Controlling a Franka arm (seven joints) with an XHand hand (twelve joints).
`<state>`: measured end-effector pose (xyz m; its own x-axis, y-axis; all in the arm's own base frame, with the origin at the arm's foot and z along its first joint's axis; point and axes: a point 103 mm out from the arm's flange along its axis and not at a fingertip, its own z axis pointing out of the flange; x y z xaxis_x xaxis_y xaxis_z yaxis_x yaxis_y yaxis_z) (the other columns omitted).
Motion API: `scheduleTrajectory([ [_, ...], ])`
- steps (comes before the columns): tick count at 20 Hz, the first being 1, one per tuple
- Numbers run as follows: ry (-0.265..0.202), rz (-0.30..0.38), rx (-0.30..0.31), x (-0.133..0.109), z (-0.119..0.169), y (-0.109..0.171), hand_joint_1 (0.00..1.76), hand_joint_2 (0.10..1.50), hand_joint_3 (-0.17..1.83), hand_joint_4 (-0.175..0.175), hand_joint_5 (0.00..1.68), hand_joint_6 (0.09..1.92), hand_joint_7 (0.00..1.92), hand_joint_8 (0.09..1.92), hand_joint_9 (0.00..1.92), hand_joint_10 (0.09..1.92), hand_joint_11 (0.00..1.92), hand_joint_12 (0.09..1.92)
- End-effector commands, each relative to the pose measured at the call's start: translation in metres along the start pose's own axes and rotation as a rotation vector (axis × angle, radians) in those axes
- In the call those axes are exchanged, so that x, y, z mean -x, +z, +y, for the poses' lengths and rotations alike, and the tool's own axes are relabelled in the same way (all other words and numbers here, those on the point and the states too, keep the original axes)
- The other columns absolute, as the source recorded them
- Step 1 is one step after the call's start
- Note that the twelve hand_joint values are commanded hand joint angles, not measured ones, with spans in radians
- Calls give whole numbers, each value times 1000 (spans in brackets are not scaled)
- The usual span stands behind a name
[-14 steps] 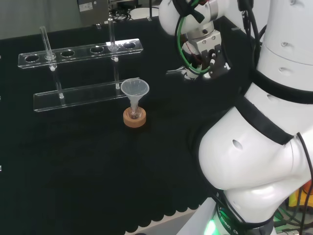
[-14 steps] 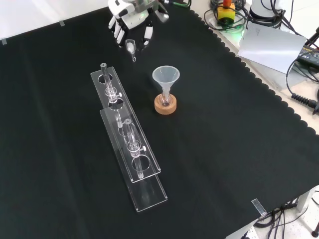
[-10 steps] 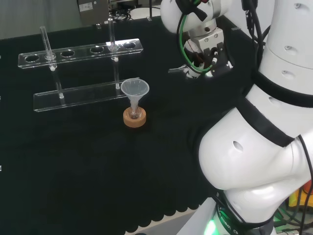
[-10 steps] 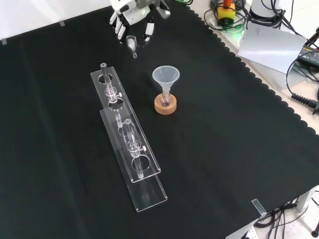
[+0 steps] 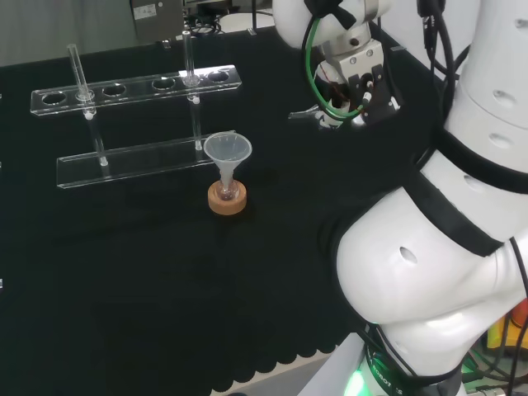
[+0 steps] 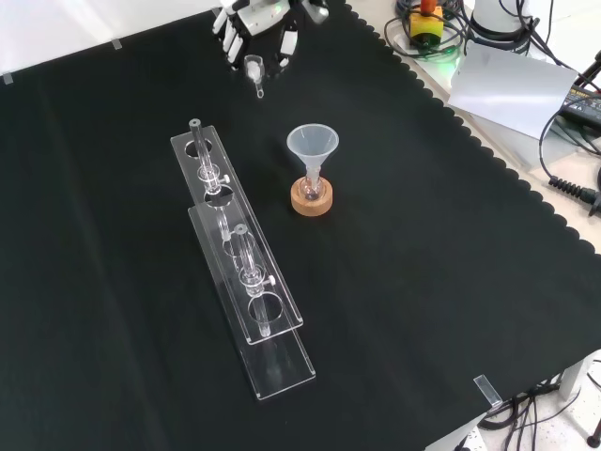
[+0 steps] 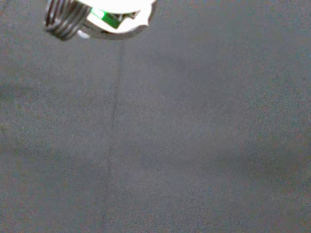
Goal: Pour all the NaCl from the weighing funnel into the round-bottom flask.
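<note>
At the front view's top, curled fingers [image 6: 285, 44] pinch the weighing funnel [image 6: 254, 69] between them.

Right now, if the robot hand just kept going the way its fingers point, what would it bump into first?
Probably just the black cloth. The robot hand points down while pinching the weighing funnel, with bare cloth below, though depth is hard to judge.

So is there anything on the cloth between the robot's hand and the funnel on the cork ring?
No; in the front view only bare black cloth separates the hand from the clear funnel.
</note>
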<state>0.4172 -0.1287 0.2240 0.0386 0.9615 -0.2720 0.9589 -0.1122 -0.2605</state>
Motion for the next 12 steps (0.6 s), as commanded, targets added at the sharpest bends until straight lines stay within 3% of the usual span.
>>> scheduleTrajectory([
  [1, -25, -62, 2, -19, -28, -39, 1072, 730, 675, 175, 1101, 977, 842, 670, 1065, 418, 636, 1210],
  [12, -61, -137, -35, -59, -39, -53, 1073, 726, 679, 175, 1103, 976, 838, 669, 1068, 417, 636, 1210],
])
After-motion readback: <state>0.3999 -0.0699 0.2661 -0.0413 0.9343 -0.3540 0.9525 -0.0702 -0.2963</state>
